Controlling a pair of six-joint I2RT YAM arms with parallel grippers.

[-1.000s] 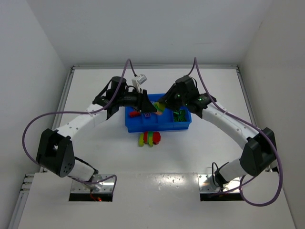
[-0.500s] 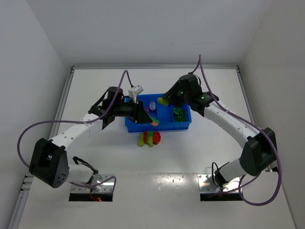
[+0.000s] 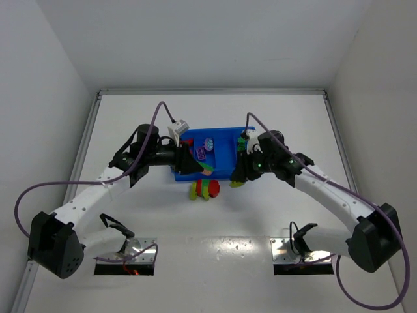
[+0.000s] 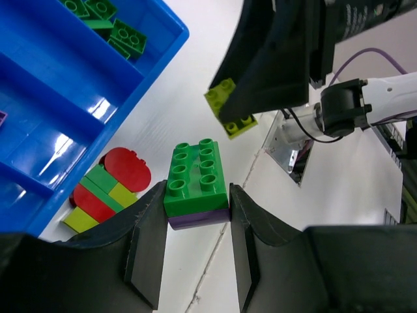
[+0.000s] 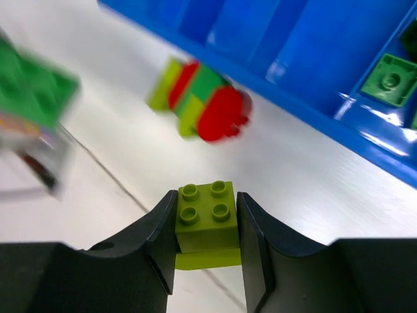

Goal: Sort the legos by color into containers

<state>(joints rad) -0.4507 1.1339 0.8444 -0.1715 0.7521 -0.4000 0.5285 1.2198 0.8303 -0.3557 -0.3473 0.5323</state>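
The blue tray (image 3: 221,140) lies mid-table. My left gripper (image 3: 199,168) is at its near left edge, shut on a green-on-purple brick (image 4: 195,182) held above the table. My right gripper (image 3: 237,180) is just in front of the tray's near right edge, shut on a yellow-green brick (image 5: 206,218), which also shows in the left wrist view (image 4: 228,107). A red, green and yellow-green cluster (image 3: 204,190) lies on the table between the grippers. Purple bricks (image 3: 207,143) lie in a middle compartment. Green bricks (image 4: 111,26) lie in an end compartment.
White walls enclose the table on three sides. Two metal mounting plates (image 3: 127,255) sit at the near edge. Purple cables loop off both arms. The tray's near wall (image 5: 293,98) runs close behind my right gripper.
Both arms have drawn back from over the tray towards the near side. My right gripper came down in front of the tray holding the yellow-green brick. My left gripper kept its brick.
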